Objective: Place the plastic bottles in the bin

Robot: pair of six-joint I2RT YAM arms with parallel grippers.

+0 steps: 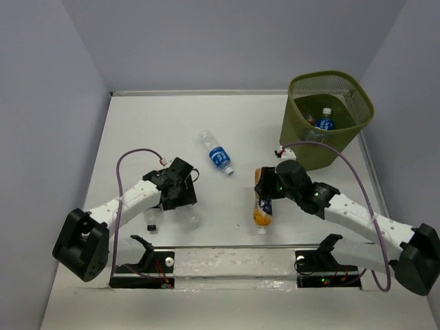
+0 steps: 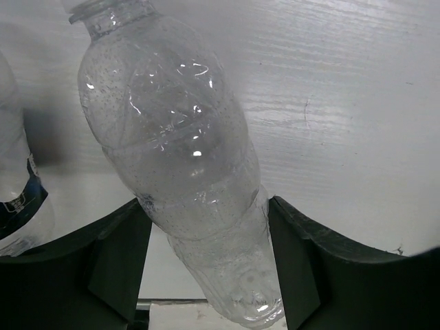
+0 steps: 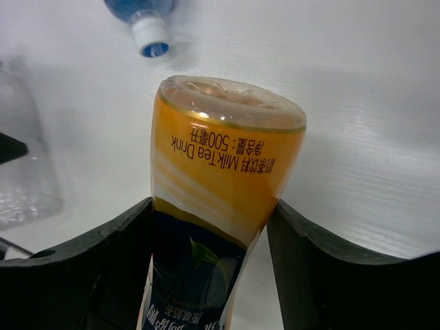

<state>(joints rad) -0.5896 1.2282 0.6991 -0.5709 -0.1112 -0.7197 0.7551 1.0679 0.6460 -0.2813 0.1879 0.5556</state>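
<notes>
A clear plastic bottle (image 2: 172, 137) lies on the white table between my left gripper's (image 2: 204, 234) jaws, which press on both its sides; in the top view it (image 1: 190, 218) shows just below the left gripper (image 1: 181, 201). My right gripper (image 3: 210, 227) is shut on an orange milk-tea bottle (image 3: 227, 158), which it holds up off the table at centre right (image 1: 263, 212). A blue-labelled bottle (image 1: 218, 157) lies free mid-table. The olive mesh bin (image 1: 359, 89) stands at the back right with a blue-labelled bottle (image 1: 324, 121) inside.
A small dark-labelled bottle (image 1: 152, 221) lies just left of the clear one and shows at the left wrist view's edge (image 2: 17, 199). A metal rail (image 1: 234, 261) runs along the near edge. Grey walls enclose the table.
</notes>
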